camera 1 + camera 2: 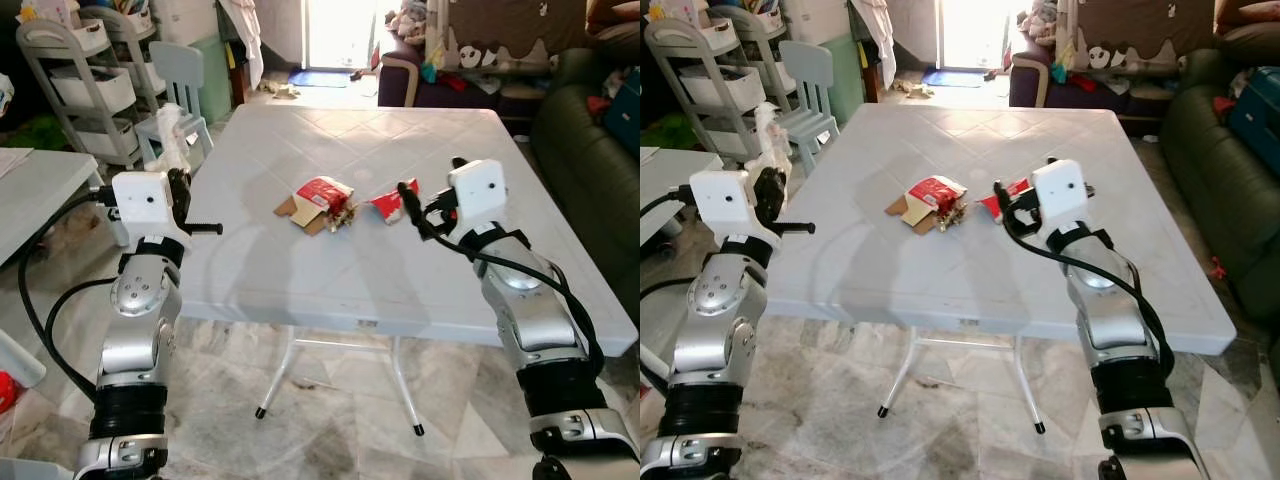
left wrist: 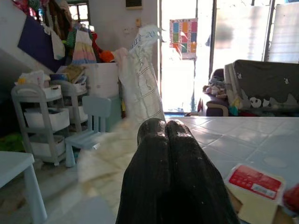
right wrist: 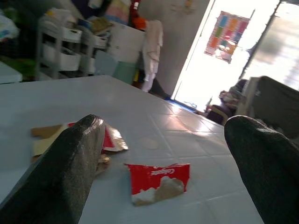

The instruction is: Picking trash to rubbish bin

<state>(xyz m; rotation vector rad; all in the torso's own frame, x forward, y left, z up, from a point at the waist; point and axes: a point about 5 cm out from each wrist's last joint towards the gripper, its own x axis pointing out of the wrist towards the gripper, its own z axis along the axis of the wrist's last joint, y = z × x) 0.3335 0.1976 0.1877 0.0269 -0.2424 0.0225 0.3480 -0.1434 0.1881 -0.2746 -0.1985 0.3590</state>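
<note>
Right gripper, raised over the right half of the white table, with its two black fingers spread wide apart and holding nothing. Just ahead of the fingertips lies a torn red wrapper, flat on the tabletop and not touched by either finger. To the robot's left of the wrapper rests a flattened red and tan carton with small scraps beside it; carton and wrapper lie near each other at the middle of the table.

Left gripper, held level at the table's left edge, its fingers pressed together side by side with a whitish plastic bag between them. In the left wrist view the carton shows past the closed fingers.

Beyond the table on the robot's left stand a pale blue chair and a grey shelf trolley. A dark green sofa runs along the right side, and a bright doorway opens at the far end of the room.
</note>
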